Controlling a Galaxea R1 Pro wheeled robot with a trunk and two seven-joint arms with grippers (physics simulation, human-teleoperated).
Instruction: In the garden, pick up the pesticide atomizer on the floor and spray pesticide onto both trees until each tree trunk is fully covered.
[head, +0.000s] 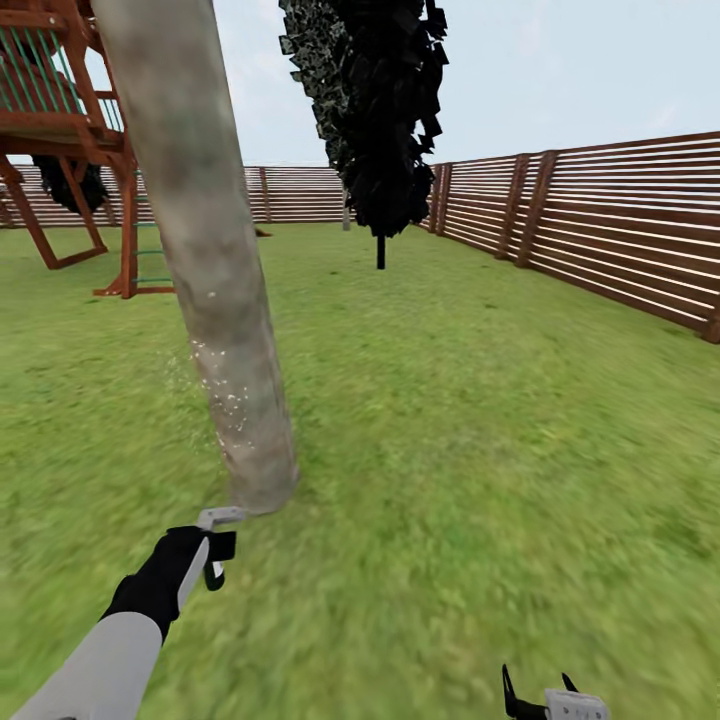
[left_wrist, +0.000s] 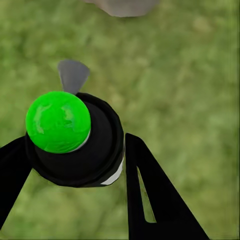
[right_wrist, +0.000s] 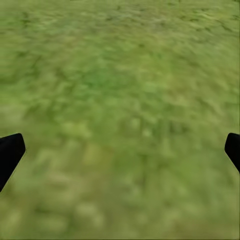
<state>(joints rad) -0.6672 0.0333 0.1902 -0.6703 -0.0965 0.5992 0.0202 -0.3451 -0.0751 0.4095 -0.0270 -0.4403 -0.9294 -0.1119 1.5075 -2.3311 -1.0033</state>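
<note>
The pesticide atomizer (left_wrist: 80, 155) is a black bottle with a bright green knob and a grey nozzle (head: 220, 517). My left gripper (head: 212, 556) is shut on it, a black finger (left_wrist: 150, 195) on each side. The nozzle points at the foot of a tree trunk (head: 215, 300), a thick, leaning, pale mottled column close ahead on the garden lawn. White droplets speckle the trunk's lower part. My right gripper (head: 540, 697) hangs low at the right, open over bare grass (right_wrist: 120, 100).
A black cone-shaped conifer (head: 380, 110) stands further back at the middle. A brown slat fence (head: 600, 230) runs along the right and the back. A red-brown wooden play frame (head: 70, 130) stands at the far left. Lawn spreads to the right of the trunk.
</note>
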